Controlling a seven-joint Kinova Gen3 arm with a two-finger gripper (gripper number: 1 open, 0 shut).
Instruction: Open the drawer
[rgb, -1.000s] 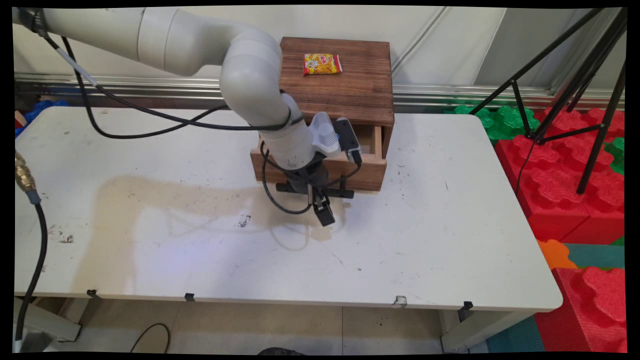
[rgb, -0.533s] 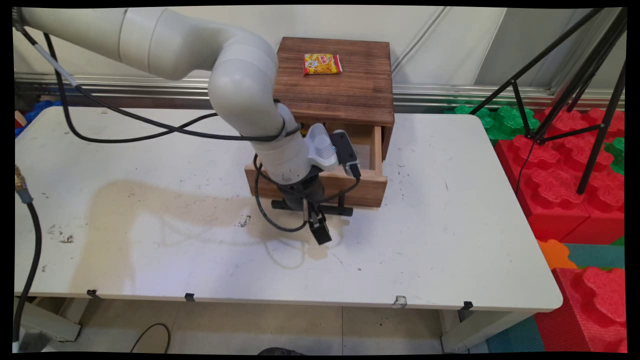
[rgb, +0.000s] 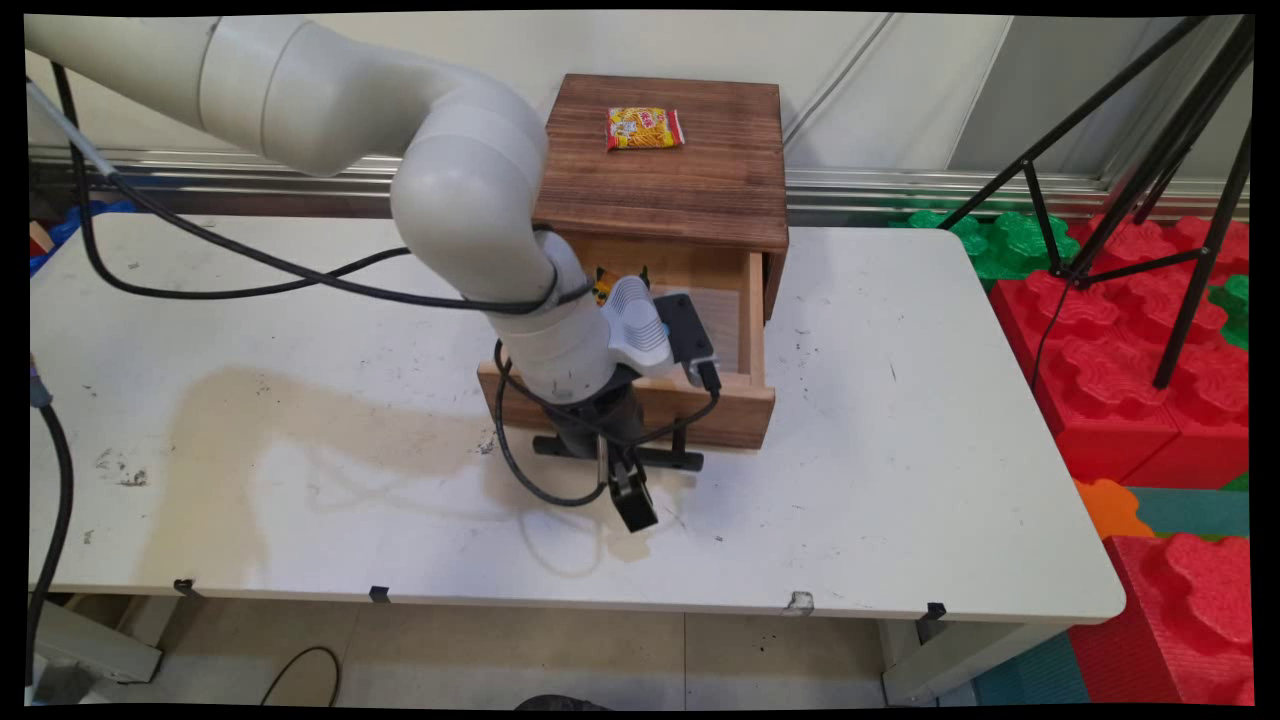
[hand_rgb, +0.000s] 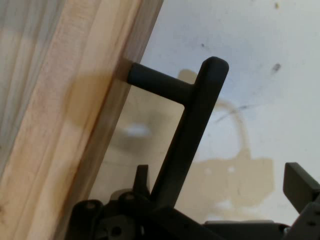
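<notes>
Tool (rgb: 622, 478) hooked, open, on handle (hand_rgb: 190, 130) of drawer (rgb: 700, 400); drawer further out from box (rgb: 668, 170) than a second ago, nearer desk (rgb: 900, 450) front. Snack packet (rgb: 645, 128) unmoved atop box.

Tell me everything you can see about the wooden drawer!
The drawer is brown wood, light inside, and sticks partway out of a dark wooden box on the white table. On its front is a black bar handle held off the wood by short posts. The gripper is at that handle; in the hand view the bar runs down into it. Something small, orange and yellow, peeks out inside, mostly hidden by the arm.
</notes>
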